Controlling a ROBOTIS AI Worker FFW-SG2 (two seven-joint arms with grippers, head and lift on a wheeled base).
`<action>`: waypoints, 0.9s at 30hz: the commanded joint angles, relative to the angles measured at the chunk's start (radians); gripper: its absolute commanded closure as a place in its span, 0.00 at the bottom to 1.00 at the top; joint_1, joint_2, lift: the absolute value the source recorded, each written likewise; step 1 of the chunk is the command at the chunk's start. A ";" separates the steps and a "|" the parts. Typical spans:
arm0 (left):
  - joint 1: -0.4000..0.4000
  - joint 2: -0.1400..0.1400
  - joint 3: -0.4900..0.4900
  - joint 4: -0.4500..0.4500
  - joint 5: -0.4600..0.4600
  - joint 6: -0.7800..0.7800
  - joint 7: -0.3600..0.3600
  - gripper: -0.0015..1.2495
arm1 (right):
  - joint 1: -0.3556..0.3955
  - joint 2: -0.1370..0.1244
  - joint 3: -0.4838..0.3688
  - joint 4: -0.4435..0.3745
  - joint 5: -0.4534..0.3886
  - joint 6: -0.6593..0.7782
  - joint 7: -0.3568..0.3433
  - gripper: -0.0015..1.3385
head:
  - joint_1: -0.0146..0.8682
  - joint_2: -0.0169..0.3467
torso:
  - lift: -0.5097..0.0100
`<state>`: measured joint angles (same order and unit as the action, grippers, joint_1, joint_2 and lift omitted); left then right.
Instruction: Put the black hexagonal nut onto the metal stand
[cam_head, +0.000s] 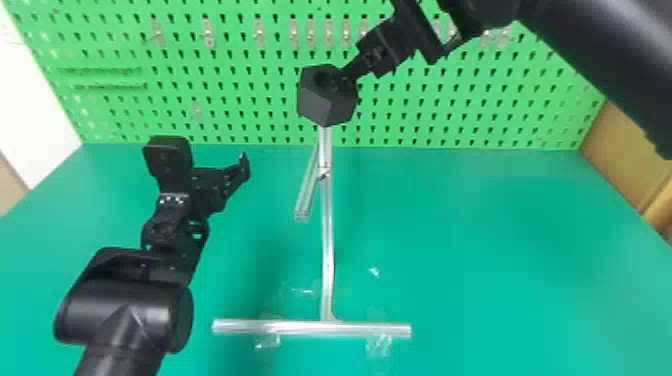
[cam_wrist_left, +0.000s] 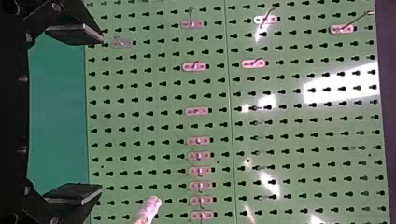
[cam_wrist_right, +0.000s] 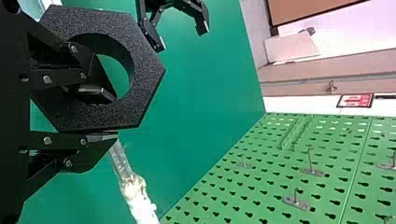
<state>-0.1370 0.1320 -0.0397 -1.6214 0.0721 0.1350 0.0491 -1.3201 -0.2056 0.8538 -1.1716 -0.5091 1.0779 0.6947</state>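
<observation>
My right gripper (cam_head: 346, 76) is shut on the black hexagonal nut (cam_head: 327, 100), which covers the upper end of the silver metal stand's post (cam_head: 326, 240). Whether nut and stand touch, I cannot tell. In the right wrist view, my right gripper (cam_wrist_right: 103, 116) has one finger inside the hole of the nut (cam_wrist_right: 147, 70) and the other against its outer side, with part of the stand (cam_wrist_right: 135, 189) just beyond. Left of the stand, my left gripper (cam_head: 215, 161) is open with nothing between its fingers; in the left wrist view the gripper (cam_wrist_left: 75, 114) stands wide apart.
A short angled bar (cam_head: 306, 195) branches off the post, and a long crossbar (cam_head: 280, 327) lies on the green table (cam_head: 475, 260), with bits of clear tape near it. A green pegboard (cam_head: 240, 95) with small metal hooks rises at the back. Brown boxes (cam_head: 625, 145) stand at the right.
</observation>
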 joint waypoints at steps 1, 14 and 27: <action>-0.001 0.000 0.000 0.000 0.000 0.000 0.000 0.13 | 0.001 -0.001 0.005 0.007 0.012 -0.021 0.012 0.85 | 0.80 0.27 | 0.98; -0.003 0.000 0.000 0.000 0.002 0.000 0.000 0.13 | 0.002 -0.003 0.014 0.032 0.032 -0.065 0.043 0.85 | 0.80 0.27 | 0.98; -0.003 0.000 0.000 0.000 0.002 0.000 0.000 0.13 | 0.005 -0.005 0.011 0.049 0.024 -0.081 0.045 0.85 | 0.80 0.27 | 0.98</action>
<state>-0.1396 0.1320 -0.0384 -1.6214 0.0735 0.1350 0.0491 -1.3162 -0.2101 0.8626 -1.1252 -0.4795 0.9999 0.7394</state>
